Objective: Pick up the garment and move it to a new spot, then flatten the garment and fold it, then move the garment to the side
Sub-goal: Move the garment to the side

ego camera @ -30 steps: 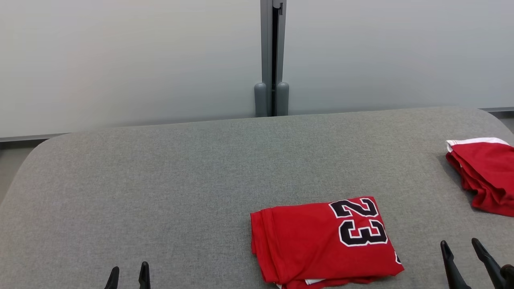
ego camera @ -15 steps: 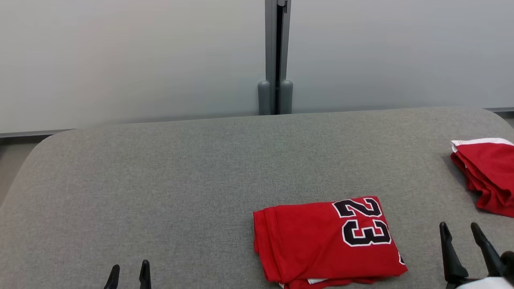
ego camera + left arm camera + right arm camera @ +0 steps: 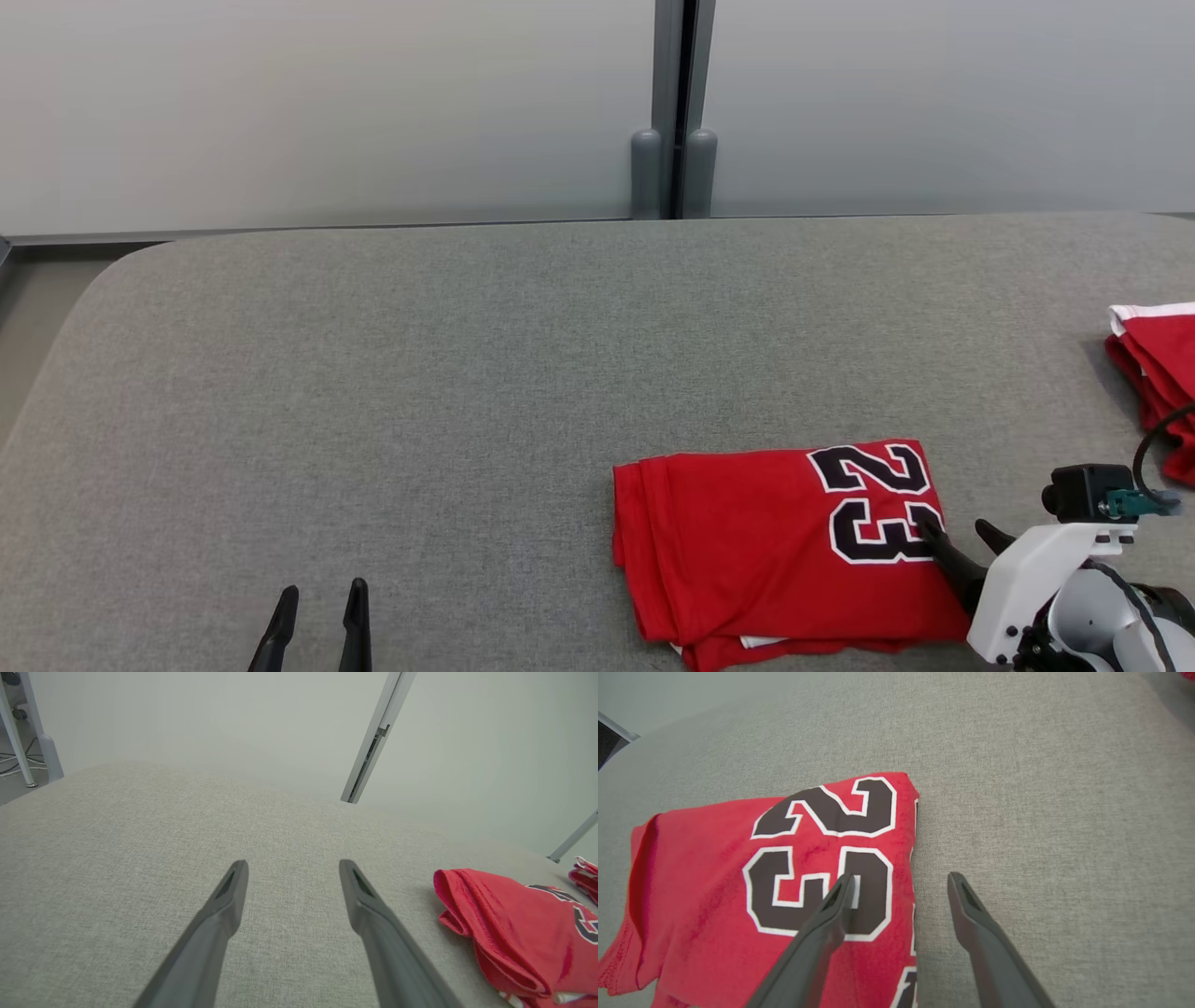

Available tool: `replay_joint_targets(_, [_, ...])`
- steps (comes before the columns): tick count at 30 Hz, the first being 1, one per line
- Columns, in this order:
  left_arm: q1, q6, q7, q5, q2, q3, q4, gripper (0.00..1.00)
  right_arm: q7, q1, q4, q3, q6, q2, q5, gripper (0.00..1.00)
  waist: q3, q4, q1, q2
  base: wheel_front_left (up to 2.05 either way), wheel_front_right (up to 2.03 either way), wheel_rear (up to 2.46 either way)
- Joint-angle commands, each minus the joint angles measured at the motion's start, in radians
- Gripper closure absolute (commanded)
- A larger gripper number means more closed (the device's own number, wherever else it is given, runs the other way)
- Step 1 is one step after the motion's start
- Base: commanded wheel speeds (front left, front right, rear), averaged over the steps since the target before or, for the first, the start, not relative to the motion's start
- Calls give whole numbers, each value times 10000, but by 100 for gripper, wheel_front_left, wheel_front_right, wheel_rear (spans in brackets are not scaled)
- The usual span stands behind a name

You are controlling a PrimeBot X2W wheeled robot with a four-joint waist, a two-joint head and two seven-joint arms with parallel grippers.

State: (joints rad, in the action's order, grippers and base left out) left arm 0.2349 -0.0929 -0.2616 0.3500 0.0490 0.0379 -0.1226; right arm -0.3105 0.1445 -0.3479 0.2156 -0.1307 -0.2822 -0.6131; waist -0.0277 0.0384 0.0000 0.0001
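Nearest the camera, at the lower left of the head view, the left gripper (image 3: 323, 590) hovers above bare grey tabletop (image 3: 420, 373); its two dark fingers stand wide apart and hold nothing. At the lower right, the right gripper (image 3: 954, 530) also has its fingers spread wide and empty. In the right wrist view, one finger (image 3: 831, 910) lies over the black number 23 and the other over the grey cloth just beside the garment's edge; whether either finger touches the fabric cannot be told. The garment (image 3: 775, 541), a red jersey, lies folded into a neat rectangle on the near right part of the table, well apart from the left gripper. Farther right, at the table's edge, a second red garment (image 3: 1158, 373) with white trim lies bunched. Beyond the table stands a pale wall (image 3: 280, 93) with a grey post (image 3: 674, 93).
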Motion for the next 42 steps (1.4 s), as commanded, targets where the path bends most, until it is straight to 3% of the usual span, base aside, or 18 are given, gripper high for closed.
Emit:
replay_joint_targets(1, [-186,-44,-44,-60,35,-9,-23,0,-200,203,-255,-41,-1,13,69,0,-172,156,0,-1,0,0,0])
replay_joint_targets(5, [-352,-49,-44,-40,34,7,-16,0,-503,599,-867,-136,-1,191,105,0,-408,290,0,-1,0,0,0])
replay_joint_targets(9, [-505,-59,-44,4,35,4,-3,0,-713,983,-1231,14,-2,577,-640,0,-639,268,0,-1,0,0,0])
replay_joint_targets(10, [-551,-61,-44,21,35,7,-3,0,-709,1095,-1274,28,-2,572,-846,56,-705,235,0,-1,0,0,0])
replay_joint_targets(11, [-621,-56,-44,37,34,25,15,0,-629,1238,-1343,34,-1,471,-974,100,-785,185,0,-1,0,0,0])
replay_joint_targets(15, [-828,13,-42,155,35,45,186,0,-661,1904,-1025,156,-1,-43,-1697,100,-1179,-190,0,-1,0,0,0])
replay_joint_targets(25, [-2000,-145,-42,-192,38,279,374,0,-1896,4299,360,-798,-2,-3010,-1877,100,-2849,-1187,0,-1,0,0,0])
replay_joint_targets(29, [-2430,-210,-44,-367,38,403,290,0,-2591,5091,378,-1216,-1,-3668,-1610,100,-3270,-1336,0,-1,0,0,0])
replay_joint_targets(38, [-2699,-311,-44,-548,37,376,309,0,-3928,6100,-70,-2195,-1,-4437,-743,97,-3603,-1338,0,-1,0,0,0])
replay_joint_targets(39, [-2669,-302,-44,-574,35,362,278,0,-3937,6125,-161,-2258,1,-4457,-501,62,-3598,-1339,0,-1,0,0,0])
replay_joint_targets(40, [-2649,-313,-44,-591,37,363,247,0,-3826,6182,-327,-2332,1,-4503,-252,53,-3591,-1334,0,-1,0,0,0])
replay_joint_targets(41, [-2638,-322,-44,-598,35,364,218,0,-3712,6237,-555,-2453,1,-4460,-60,0,-3564,-1327,0,-1,0,0,0])
replay_joint_targets(42, [-2616,-328,-44,-585,34,375,187,0,-3603,6215,-711,-2551,-1,-4376,206,0,-3503,-1319,0,-1,0,0,0])
